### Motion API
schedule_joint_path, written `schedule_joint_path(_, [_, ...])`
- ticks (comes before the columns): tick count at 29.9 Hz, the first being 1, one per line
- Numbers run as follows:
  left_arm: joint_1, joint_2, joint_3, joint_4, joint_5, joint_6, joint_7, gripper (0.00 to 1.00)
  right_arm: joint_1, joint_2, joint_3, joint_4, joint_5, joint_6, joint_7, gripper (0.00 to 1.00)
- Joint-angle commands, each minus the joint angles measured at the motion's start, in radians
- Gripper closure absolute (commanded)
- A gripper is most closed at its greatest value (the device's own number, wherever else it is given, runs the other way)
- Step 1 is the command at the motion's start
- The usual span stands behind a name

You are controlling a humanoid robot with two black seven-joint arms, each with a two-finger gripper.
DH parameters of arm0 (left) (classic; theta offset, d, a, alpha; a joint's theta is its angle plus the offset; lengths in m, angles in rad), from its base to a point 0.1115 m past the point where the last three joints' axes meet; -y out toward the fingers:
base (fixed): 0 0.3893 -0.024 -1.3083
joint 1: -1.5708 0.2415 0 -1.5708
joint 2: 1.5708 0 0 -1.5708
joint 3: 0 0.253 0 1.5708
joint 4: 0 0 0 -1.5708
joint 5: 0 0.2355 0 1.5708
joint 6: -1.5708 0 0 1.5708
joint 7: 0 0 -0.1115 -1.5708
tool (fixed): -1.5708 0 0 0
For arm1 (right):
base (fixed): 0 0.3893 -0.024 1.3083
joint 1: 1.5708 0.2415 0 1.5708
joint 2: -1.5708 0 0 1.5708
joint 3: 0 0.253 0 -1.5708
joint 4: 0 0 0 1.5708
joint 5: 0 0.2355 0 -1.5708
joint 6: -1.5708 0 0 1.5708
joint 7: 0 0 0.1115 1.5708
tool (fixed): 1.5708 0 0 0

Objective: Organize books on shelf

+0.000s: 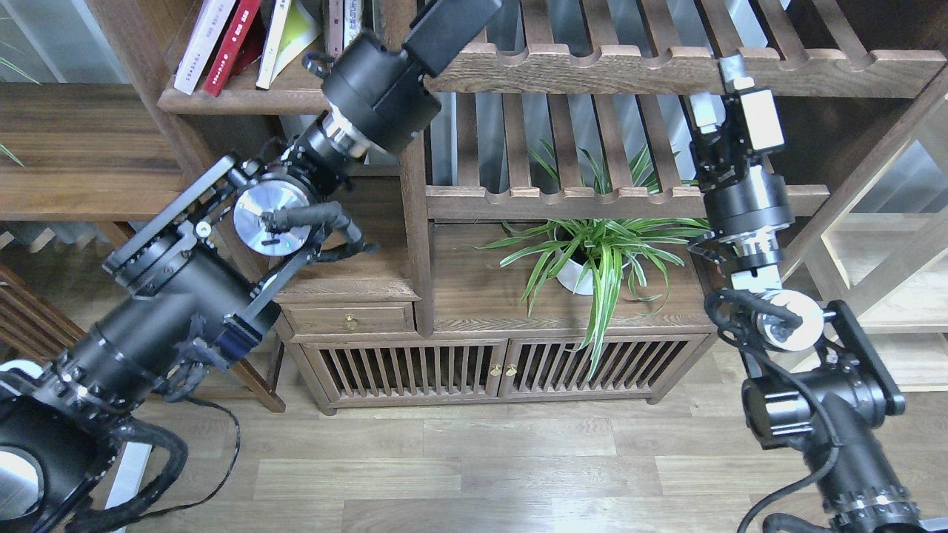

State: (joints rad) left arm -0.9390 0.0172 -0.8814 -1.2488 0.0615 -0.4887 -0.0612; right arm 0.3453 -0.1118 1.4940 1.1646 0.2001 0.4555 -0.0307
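Note:
Three books lean on the dark plank shelf at the top left: a pale lavender one, a red one and a yellow-green one with a white edge. They tilt to the right. My left arm reaches up across the shelf's front. Its gripper is a dark block in front of the upright post, to the right of the books, cut by the top edge; its fingers cannot be told apart. My right gripper is open and empty, held up by the slatted racks at the right.
Thin volumes stand at the shelf's right end by the post. Slatted racks fill the upper right. A potted spider plant sits on the cabinet top. A drawer and slatted doors lie below.

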Motion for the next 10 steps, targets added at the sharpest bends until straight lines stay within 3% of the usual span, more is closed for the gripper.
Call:
schedule_joint_path(1, [0.031, 0.012, 0.001, 0.000, 0.003, 0.000, 0.012, 0.01, 0.000, 0.035, 0.002, 0.009, -0.045, -0.008, 0.000, 0.12])
schedule_joint_path(10, [0.049, 0.015, -0.002, 0.002, 0.003, 0.000, 0.012, 0.01, 0.000, 0.058, 0.005, 0.012, -0.062, -0.032, 0.002, 0.12])
